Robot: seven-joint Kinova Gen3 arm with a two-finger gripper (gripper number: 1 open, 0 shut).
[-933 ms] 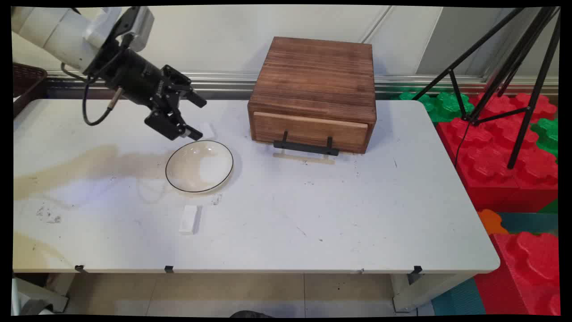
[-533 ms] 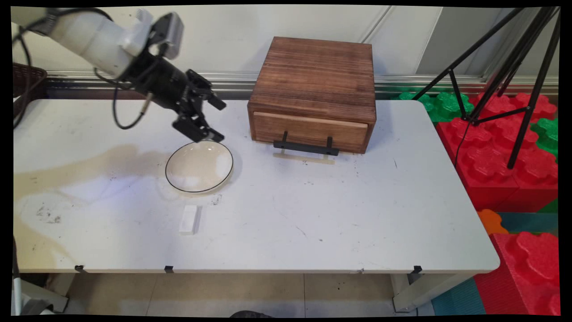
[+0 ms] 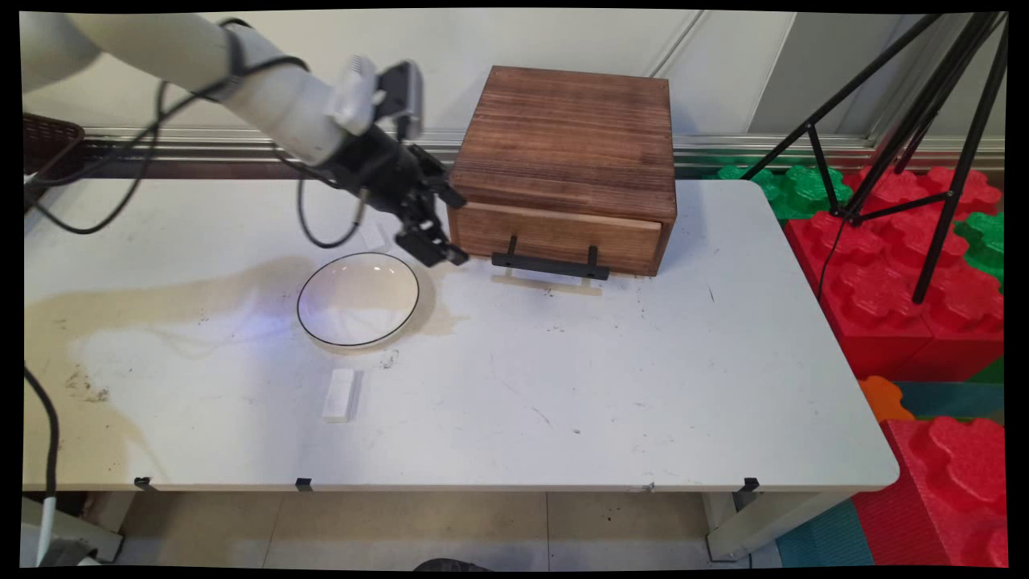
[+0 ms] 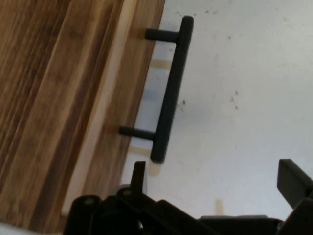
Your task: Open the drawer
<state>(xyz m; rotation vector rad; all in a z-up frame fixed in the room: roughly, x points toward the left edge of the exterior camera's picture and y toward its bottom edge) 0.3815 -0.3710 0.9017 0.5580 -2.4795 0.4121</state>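
Observation:
My gripper (image 3: pixel 455 227) hangs open and empty just left of the wooden drawer box (image 3: pixel 567 165), at the drawer front's left end. The drawer is closed. Its black bar handle (image 3: pixel 551 266) lies a short way to the gripper's right. In the hand view the handle (image 4: pixel 168 98) runs up the middle, with the wooden box (image 4: pixel 58 98) on the left, and my gripper (image 4: pixel 215 181) sits apart from the handle. A white plate with a dark rim (image 3: pixel 358 298) lies on the table below and left of the gripper.
A small white block (image 3: pixel 339 395) lies in front of the plate. A brownish shadow of the arm spreads over the table's (image 3: pixel 563 386) left side. A black tripod (image 3: pixel 908 121) and red and green foam blocks (image 3: pixel 908 273) stand beyond the right edge. A dark basket (image 3: pixel 44 145) sits far left.
The arm has swung right, carrying the open gripper from above the plate's far left rim to the drawer box's left front corner. Plate, block and box have stayed put.

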